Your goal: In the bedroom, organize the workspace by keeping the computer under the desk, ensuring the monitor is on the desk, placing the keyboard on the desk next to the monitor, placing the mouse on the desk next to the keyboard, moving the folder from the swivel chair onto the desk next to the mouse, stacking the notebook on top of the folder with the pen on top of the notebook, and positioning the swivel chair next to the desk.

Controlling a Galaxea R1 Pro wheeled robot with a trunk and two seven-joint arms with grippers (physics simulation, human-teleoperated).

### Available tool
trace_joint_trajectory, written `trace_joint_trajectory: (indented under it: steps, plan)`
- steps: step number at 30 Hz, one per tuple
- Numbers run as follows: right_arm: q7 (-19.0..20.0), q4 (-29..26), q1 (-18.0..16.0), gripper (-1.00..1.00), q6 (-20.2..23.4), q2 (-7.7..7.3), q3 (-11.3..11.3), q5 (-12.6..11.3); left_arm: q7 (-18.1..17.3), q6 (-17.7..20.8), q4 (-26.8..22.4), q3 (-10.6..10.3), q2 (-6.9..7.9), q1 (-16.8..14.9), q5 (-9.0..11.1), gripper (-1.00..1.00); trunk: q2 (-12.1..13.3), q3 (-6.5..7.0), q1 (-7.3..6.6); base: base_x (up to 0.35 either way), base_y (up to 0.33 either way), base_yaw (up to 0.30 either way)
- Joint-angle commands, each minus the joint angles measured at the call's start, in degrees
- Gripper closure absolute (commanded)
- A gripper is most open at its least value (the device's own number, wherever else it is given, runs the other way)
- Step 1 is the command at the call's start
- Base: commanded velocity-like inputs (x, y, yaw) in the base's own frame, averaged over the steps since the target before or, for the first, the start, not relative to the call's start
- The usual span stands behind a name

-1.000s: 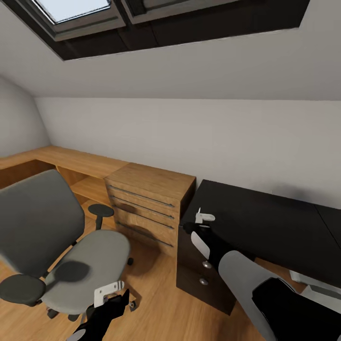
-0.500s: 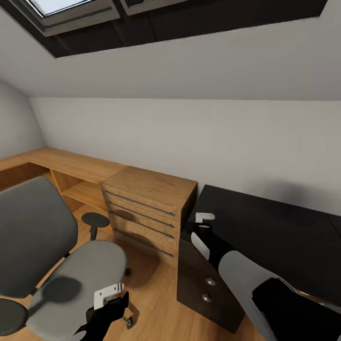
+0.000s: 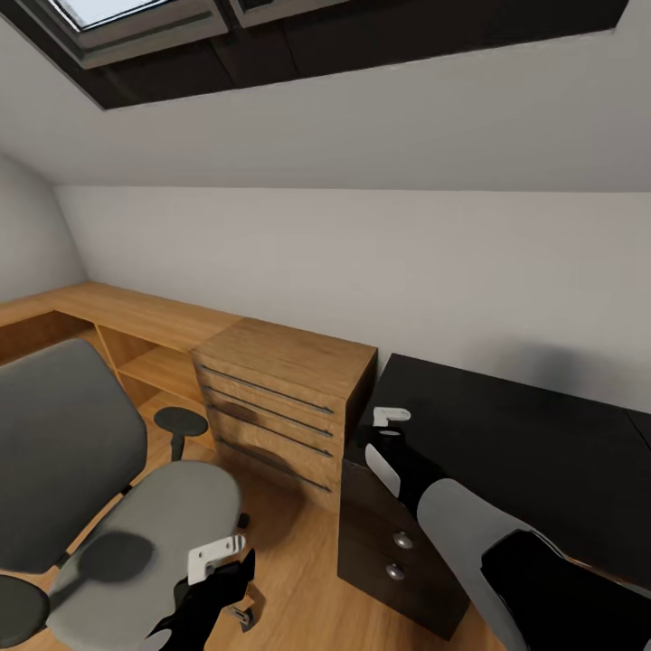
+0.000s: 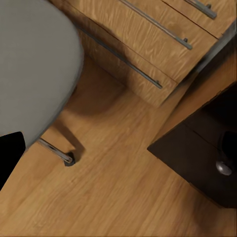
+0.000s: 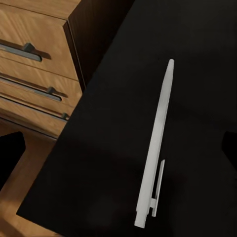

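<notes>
At the lower left of the head view stands the swivel chair (image 3: 136,533), its grey seat and tall back turned toward the wall and one black armrest at the frame's bottom-left corner. Its seat edge and a chrome leg with a caster (image 4: 66,158) show in the left wrist view above the wood floor (image 4: 113,197). Just right of the chair, at the frame's centre, sits a light-wood chest of drawers (image 3: 280,398) with long bar handles, a small gap away from the dark drawer unit of the desk (image 3: 524,443), whose glossy black top runs off to the right edge.

The pen (image 5: 155,148) lies flat on the black desk top near its corner beside the chest, seen in the right wrist view, nothing gripping it.

The right gripper (image 3: 389,423) hangs over that same desk corner at the centre of the head view; its black fingers look spread, with dark finger edges at both sides of its wrist view and the pen lying between them untouched. The left gripper (image 3: 215,559) hovers low at the bottom of the head view, just right of the chair seat; whether its jaws are apart or together I cannot tell.

A skylight (image 3: 136,23) fills the upper left.
</notes>
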Motion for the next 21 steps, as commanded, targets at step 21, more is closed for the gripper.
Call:
trace_joint_trajectory:
  steps: [21]
  plan:
    - [-0.71,0.06,-0.05,-1.0,0.37,-0.34,-0.02,-0.35,0.54,-0.29,-1.06,-1.45,0.1,0.03,0.63,-1.0,-7.65,-3.46,4.18,0.0,0.0,0.0]
